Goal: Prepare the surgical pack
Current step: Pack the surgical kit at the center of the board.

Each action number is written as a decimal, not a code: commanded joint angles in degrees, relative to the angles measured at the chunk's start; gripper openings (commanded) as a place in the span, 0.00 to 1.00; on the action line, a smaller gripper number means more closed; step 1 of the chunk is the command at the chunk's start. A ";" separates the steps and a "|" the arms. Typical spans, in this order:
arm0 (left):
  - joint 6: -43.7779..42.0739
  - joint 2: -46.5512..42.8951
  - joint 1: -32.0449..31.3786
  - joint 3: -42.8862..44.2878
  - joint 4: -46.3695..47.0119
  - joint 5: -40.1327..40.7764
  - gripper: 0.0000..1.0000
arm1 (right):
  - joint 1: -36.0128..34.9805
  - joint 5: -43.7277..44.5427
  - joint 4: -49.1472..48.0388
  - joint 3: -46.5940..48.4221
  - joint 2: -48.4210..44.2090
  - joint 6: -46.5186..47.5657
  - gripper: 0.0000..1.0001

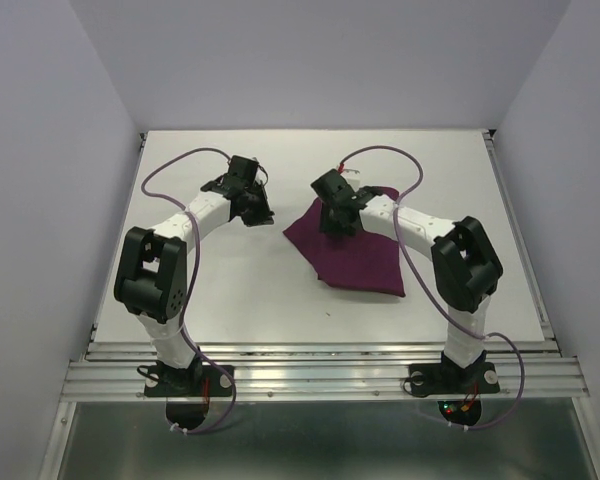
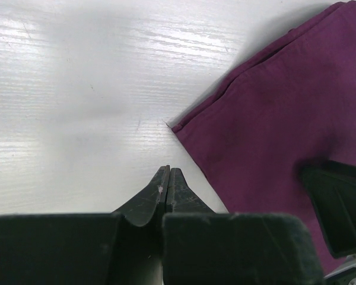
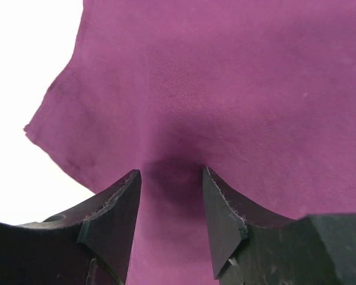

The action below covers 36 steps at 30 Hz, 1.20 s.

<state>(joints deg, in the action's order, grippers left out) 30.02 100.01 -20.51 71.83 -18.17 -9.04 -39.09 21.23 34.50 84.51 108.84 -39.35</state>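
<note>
The dark-purple cloth (image 1: 355,262) lies folded on the white table, right of the middle. My right gripper (image 1: 338,222) stands over its far left part; in the right wrist view the jaws (image 3: 169,172) are open, with cloth (image 3: 225,77) and a dark shadow between the tips. I cannot tell if they touch it. My left gripper (image 1: 255,212) is shut and empty, low over bare table just left of the cloth's left corner (image 2: 175,126); its tips (image 2: 168,169) are pressed together. The steel tray, scissors, forceps, gauze and packets are out of view.
The white table (image 1: 230,290) has raised metal rails along its left, right and near edges. White walls close it in at the back and sides. A dark part of the right gripper (image 2: 338,205) shows over the cloth in the left wrist view.
</note>
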 commanded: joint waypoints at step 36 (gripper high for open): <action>0.39 5.72 -6.47 1.46 4.46 -8.80 0.00 | -0.99 -9.63 -17.62 -11.03 -6.00 1.91 0.01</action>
<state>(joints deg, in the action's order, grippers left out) 30.24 105.60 -25.67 69.76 -14.85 -15.99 -39.72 16.60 23.46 75.11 107.70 -37.98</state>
